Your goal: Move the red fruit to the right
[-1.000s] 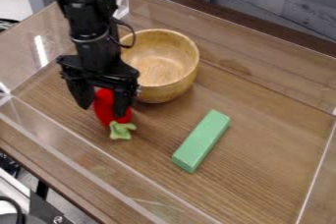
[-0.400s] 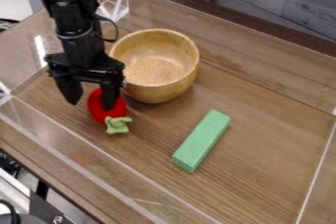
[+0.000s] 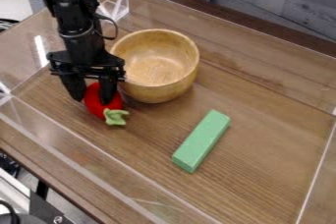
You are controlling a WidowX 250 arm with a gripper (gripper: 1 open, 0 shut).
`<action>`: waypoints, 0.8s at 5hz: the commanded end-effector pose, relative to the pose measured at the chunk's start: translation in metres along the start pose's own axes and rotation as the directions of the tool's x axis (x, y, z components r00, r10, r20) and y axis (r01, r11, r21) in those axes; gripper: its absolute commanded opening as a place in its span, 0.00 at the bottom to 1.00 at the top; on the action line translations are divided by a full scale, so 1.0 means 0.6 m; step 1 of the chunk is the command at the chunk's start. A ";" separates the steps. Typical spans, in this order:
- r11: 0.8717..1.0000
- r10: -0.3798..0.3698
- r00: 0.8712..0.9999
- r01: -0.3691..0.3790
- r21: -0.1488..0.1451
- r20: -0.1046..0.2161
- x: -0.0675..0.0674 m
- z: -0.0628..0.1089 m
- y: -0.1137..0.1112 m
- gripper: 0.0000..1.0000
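The red fruit [image 3: 104,101] rests on the wooden table just left of the wooden bowl [image 3: 155,64]. Its pale green stem [image 3: 117,118] points toward the front. My gripper [image 3: 96,90] comes straight down over the fruit on the black arm. One fingertip stands on each side of the fruit, drawn in against it. The upper part of the fruit is hidden behind the fingers [image 3: 78,87]. The fruit still touches the table.
A green rectangular block [image 3: 202,140] lies diagonally to the front right of the bowl. Clear plastic walls [image 3: 53,140] ring the table at the front, left and right. Bare wood lies to the right of the bowl and block.
The fingers were already astride the fruit and are about as far apart as before. The gripper shifted slightly left earlier, and the fruit's stem turned a little.
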State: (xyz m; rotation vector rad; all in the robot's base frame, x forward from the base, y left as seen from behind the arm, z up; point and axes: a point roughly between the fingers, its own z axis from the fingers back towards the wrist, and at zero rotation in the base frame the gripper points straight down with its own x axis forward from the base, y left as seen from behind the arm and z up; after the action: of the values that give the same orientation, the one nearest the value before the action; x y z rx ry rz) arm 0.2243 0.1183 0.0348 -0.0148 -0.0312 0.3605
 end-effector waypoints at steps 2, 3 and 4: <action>0.999 -0.038 0.999 0.038 -0.002 0.037 0.001 0.049 -0.019 0.00; 1.000 0.001 0.998 -0.001 -0.014 0.060 0.011 0.088 -0.023 0.00; 0.999 0.030 0.997 -0.028 -0.033 0.078 0.017 0.129 -0.046 0.00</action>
State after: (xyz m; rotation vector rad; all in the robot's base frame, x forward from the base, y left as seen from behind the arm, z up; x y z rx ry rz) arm 0.2349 0.0933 0.0992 -0.0431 -0.0626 0.3857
